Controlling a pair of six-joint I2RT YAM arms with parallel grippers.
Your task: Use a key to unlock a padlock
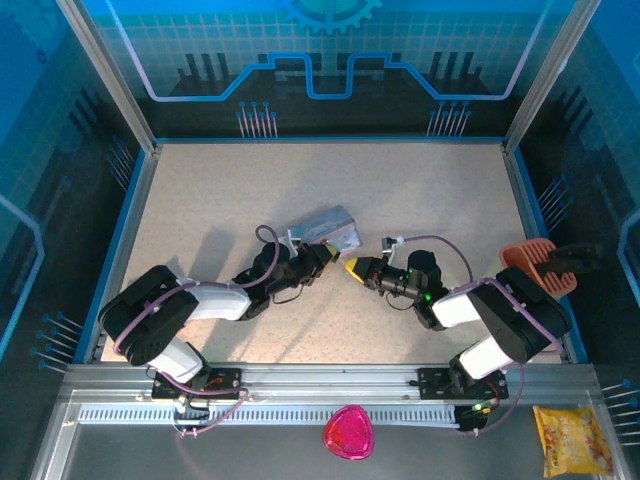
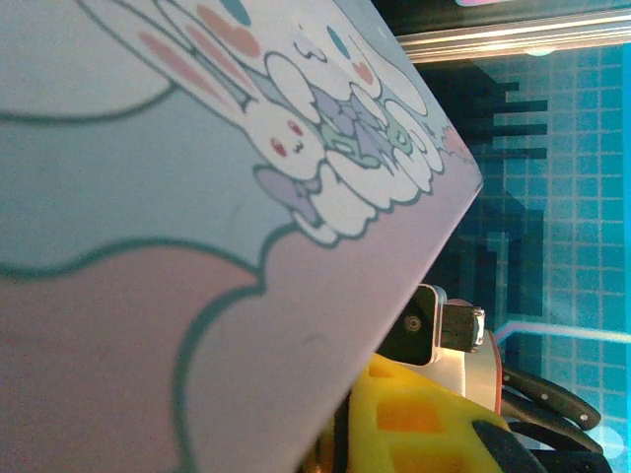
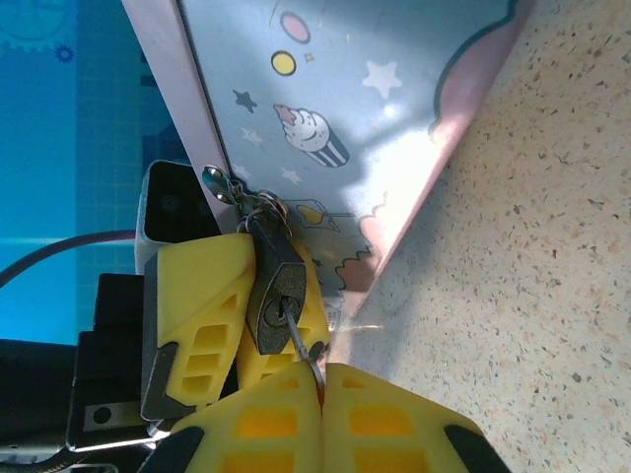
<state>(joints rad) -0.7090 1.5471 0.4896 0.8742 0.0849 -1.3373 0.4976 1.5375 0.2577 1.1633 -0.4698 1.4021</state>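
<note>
**Right wrist view.** The padlock (image 3: 276,291), hung from the hasp (image 3: 219,183) of the cartoon-printed tin box (image 3: 375,118), is clamped in the left hand (image 1: 322,253). The key (image 3: 302,345) is pinched in the closed right hand (image 3: 322,374), directly before the padlock. Its shaft is aligned with the lock body, tip at the keyway.

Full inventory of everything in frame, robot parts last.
flat grey metal tin box with pastel cartoon print: one, table centre.
tiny dark squarish padlock: one, silvery shackle, at the tin's edge.
slim silvery metal key: one, tip in the padlock's keyhole.
orange scoop-shaped object: one, table's right edge.
pink rounded object: one, bottom centre of top view.
yellow snack packet: one, bottom right corner.
left gripper: one, yellow fingers, shut on padlock.
right gripper: one, yellow fingers, shut on key.
</note>
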